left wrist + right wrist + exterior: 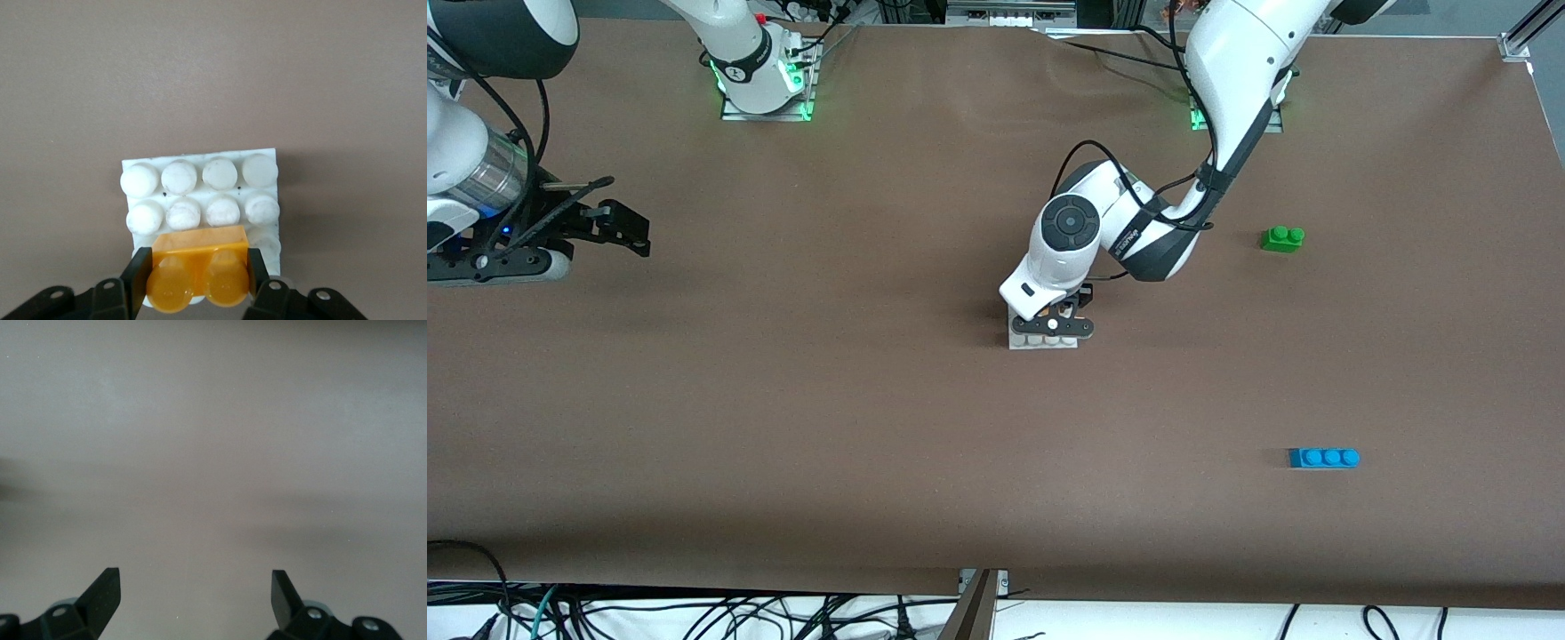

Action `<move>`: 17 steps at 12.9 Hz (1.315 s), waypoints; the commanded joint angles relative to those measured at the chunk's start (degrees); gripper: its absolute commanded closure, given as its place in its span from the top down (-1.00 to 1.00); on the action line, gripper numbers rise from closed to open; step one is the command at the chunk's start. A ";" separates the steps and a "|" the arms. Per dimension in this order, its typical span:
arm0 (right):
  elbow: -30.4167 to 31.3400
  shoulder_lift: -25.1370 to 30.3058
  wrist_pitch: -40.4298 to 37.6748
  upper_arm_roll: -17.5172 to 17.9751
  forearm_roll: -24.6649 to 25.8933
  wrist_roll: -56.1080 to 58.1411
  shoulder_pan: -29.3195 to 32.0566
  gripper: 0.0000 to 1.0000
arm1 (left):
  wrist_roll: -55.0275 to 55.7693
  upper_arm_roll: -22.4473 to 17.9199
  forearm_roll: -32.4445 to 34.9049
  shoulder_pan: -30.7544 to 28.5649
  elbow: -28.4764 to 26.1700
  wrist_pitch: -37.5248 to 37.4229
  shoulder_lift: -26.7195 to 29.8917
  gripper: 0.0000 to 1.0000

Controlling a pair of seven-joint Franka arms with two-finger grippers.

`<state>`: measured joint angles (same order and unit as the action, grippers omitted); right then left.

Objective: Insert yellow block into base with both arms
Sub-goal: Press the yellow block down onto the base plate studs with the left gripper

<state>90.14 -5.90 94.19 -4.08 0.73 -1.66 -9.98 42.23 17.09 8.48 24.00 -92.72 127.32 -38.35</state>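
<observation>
My left gripper point(1052, 320) point(198, 270) is shut on the yellow block point(200, 250), one finger on each short end and the two studs facing the wrist camera. The block is down at the white studded base point(1040, 341) point(199, 195), over the stud rows closest to the gripper. Whether it is seated on the studs I cannot tell. Two full stud rows of the base stay uncovered. The base lies near the middle of the table. My right gripper point(618, 227) point(195, 580) waits open above bare table at the right arm's end, with nothing between its fingers.
A green two-stud brick point(1282, 238) lies toward the left arm's end of the table. A blue three-stud brick point(1324, 457) lies at that same end, nearer to the front camera. Brown table surface surrounds the base.
</observation>
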 commanded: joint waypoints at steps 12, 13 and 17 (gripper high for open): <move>-1.10 -0.34 -0.33 0.03 0.50 0.60 0.22 1.00 | 2.42 -0.39 1.80 1.58 0.79 -0.14 -1.29 -0.26; -1.10 -0.34 -0.33 0.03 0.50 0.60 0.22 1.00 | 2.42 -0.39 1.80 1.58 0.70 -0.14 -1.29 -0.26; -1.10 -0.34 -0.33 0.03 0.50 0.60 0.22 1.00 | 2.42 -0.48 1.80 1.49 0.61 -0.14 -1.46 -0.26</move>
<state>90.13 -5.98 94.20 -4.09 0.73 -1.64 -9.97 43.60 17.04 8.76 24.92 -92.73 127.33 -39.50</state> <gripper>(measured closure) 0.000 0.383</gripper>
